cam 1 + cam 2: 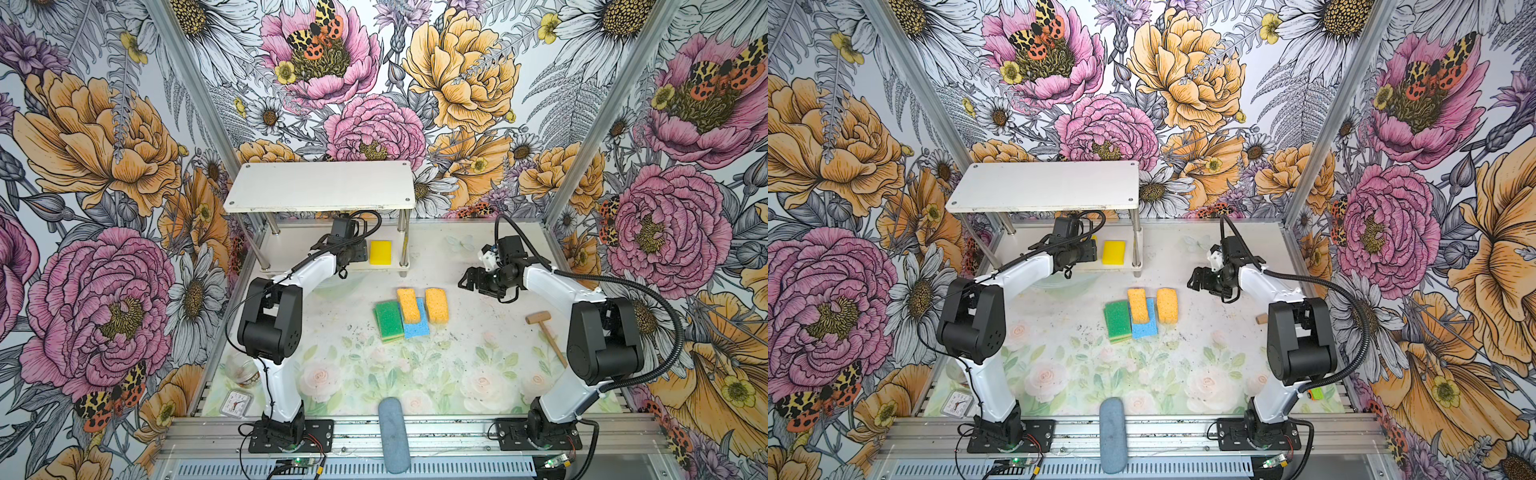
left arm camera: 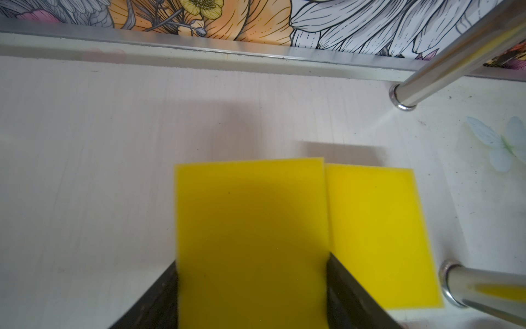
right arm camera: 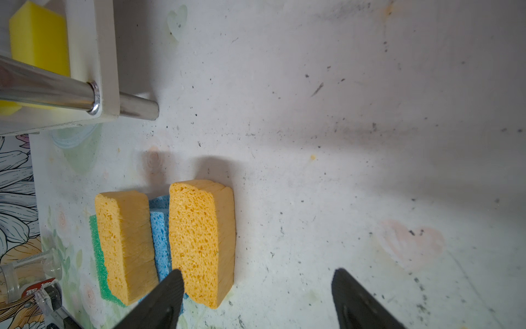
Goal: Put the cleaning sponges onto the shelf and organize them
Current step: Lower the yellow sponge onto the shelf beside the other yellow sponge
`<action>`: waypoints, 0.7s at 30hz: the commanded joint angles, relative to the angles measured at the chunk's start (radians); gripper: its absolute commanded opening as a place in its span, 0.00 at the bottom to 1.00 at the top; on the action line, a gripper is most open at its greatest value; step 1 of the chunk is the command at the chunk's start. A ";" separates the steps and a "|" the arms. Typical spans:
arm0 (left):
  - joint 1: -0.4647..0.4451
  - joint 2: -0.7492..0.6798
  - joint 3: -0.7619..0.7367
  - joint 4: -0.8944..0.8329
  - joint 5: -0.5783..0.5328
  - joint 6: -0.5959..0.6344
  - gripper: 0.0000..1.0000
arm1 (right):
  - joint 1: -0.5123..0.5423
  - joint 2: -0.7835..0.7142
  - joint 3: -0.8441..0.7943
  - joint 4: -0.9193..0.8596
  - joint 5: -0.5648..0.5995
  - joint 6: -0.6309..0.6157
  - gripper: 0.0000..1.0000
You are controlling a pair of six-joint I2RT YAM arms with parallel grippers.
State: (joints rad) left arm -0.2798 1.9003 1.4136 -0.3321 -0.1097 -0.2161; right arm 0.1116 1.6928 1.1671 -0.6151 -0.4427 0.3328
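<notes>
The left arm stretches forward and low, its wrist tucked under the top board of the shelf (image 1: 320, 187). The left gripper (image 2: 252, 259) has a finger along each side of a yellow sponge (image 2: 250, 213) lying on the lower board. I can't tell whether it squeezes the sponge or only flanks it.

A second yellow sponge (image 2: 375, 228) lies just beside the first, by the shelf's right-end posts. In both top views the wrist hides nearly all of the first one.

The right gripper (image 3: 259, 270) hovers off the shelf's right front corner, jaws parted and empty.

On the table in front of the shelf, a green sponge (image 1: 389, 316), a blue sponge (image 1: 417, 328) and two orange sponges (image 1: 408, 305) sit clustered together.
</notes>
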 commanded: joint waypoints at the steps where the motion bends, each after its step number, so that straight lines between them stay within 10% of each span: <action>1: 0.010 -0.011 -0.010 0.038 0.033 0.017 0.72 | 0.003 -0.013 -0.004 0.020 0.005 0.005 0.84; 21: 0.005 0.024 -0.041 0.049 0.015 0.031 0.72 | 0.002 -0.001 0.003 0.021 0.003 0.006 0.84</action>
State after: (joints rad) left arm -0.2790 1.9152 1.3914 -0.3096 -0.0883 -0.2050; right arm 0.1116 1.6928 1.1656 -0.6151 -0.4423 0.3328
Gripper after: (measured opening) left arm 0.720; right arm 0.836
